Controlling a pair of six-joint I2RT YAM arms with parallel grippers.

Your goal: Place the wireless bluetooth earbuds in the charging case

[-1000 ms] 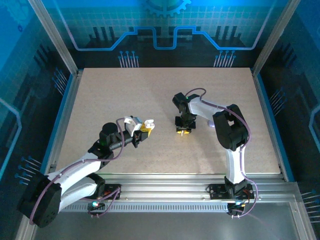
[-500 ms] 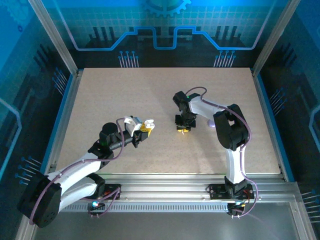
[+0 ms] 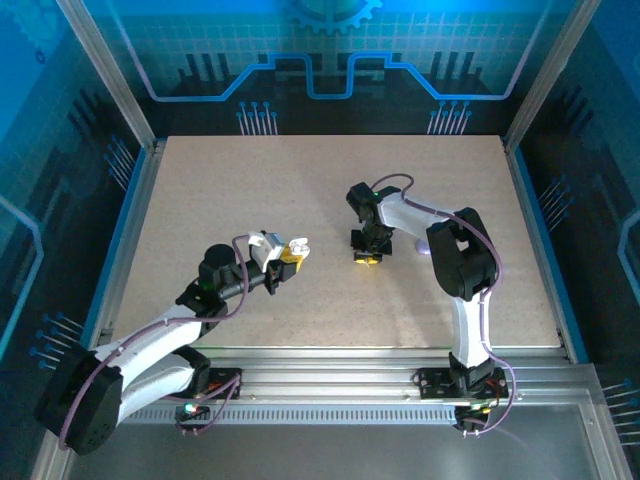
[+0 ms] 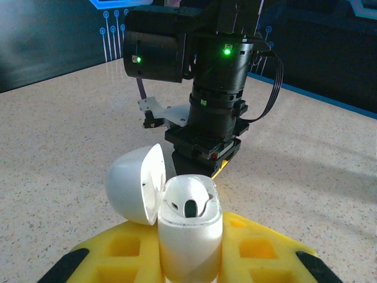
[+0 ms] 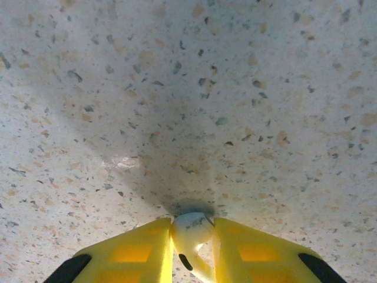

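Observation:
A white charging case (image 4: 189, 236) stands upright between the yellow fingers (image 4: 112, 253) of my left gripper (image 4: 191, 239), which is shut on it. Its lid (image 4: 134, 188) hangs open to the left and one dark socket shows inside. From above, the case (image 3: 298, 245) is held left of centre. My right gripper (image 5: 192, 236) points down at the table and is shut on a white earbud (image 5: 191, 231), whose rounded head pokes out just above the surface. In the top view the right gripper (image 3: 367, 260) hangs a short way right of the case.
The speckled beige table (image 3: 250, 180) is bounded by metal rails and blue-lit walls. A small pale purplish object (image 3: 425, 248) lies beside the right arm's forearm. The right arm's black wrist (image 4: 215, 88) stands directly behind the open case.
The right gripper's jaws have drawn in slightly around the earbud. Both arms have hardly moved.

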